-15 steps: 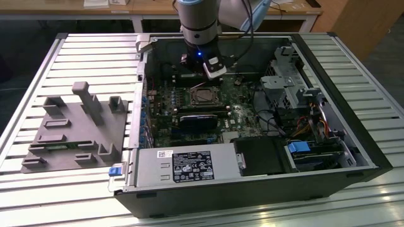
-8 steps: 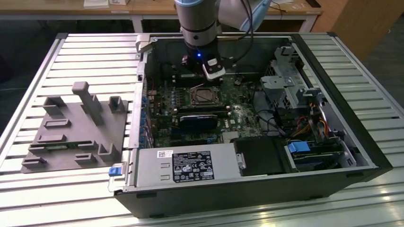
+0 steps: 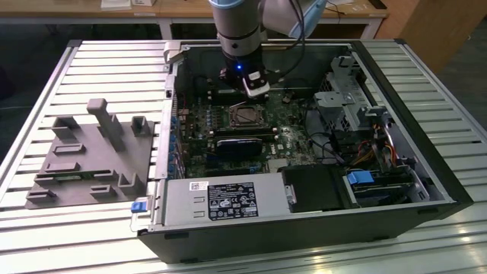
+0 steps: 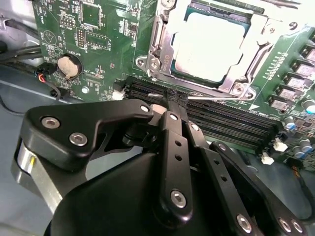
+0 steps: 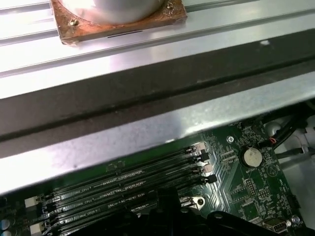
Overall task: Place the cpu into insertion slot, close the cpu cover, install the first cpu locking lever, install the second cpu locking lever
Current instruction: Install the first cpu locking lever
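Observation:
The cpu (image 4: 214,42), a square chip with a dull grey top, lies in the insertion slot (image 3: 245,116) on the green motherboard inside the open computer case. The silvery cpu cover (image 4: 162,49) lies flat around the chip, which shows through its window. A thin metal locking lever (image 4: 216,97) runs along the socket's edge next to the memory slots. My gripper (image 4: 172,98) is shut, and its joined tips sit right over this lever, with the rod showing on both sides of them. In the exterior view the gripper (image 3: 255,94) hangs just behind the socket.
Long black memory slots (image 4: 221,118) lie beside the socket, and a black card (image 3: 239,145) sits in front of it. The grey power supply (image 3: 220,200) fills the case front and a drive cage (image 3: 350,108) the right. A grey fixture plate (image 3: 91,154) rests on the table's left.

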Robot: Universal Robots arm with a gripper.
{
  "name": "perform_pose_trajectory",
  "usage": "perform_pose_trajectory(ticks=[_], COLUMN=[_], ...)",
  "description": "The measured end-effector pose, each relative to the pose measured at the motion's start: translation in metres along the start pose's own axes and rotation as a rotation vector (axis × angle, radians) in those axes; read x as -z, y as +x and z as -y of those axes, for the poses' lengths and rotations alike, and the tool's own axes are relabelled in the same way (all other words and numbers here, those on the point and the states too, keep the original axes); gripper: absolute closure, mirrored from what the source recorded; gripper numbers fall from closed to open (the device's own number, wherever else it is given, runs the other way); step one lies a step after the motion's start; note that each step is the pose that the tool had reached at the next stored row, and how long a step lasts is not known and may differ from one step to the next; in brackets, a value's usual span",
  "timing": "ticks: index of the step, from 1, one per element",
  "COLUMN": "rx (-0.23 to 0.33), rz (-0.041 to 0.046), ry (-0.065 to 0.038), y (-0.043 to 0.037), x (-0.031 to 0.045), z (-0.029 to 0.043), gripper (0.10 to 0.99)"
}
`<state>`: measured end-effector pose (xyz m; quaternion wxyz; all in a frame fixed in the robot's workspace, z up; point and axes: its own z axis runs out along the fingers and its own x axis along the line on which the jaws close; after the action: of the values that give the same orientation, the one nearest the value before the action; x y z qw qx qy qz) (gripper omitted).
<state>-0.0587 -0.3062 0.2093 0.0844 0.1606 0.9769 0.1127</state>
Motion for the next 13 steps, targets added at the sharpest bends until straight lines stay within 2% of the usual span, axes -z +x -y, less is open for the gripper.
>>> perform_pose_trajectory(ticks=[8,13], rx=[-0.033,-0.046], rz=[0.012,0.0163], ry=[0.011,0.013], y=[0.0015,0.0036], x=[-0.0025,-0.0036], z=[-0.0021,-0.0042], gripper=[0.984,0.984])
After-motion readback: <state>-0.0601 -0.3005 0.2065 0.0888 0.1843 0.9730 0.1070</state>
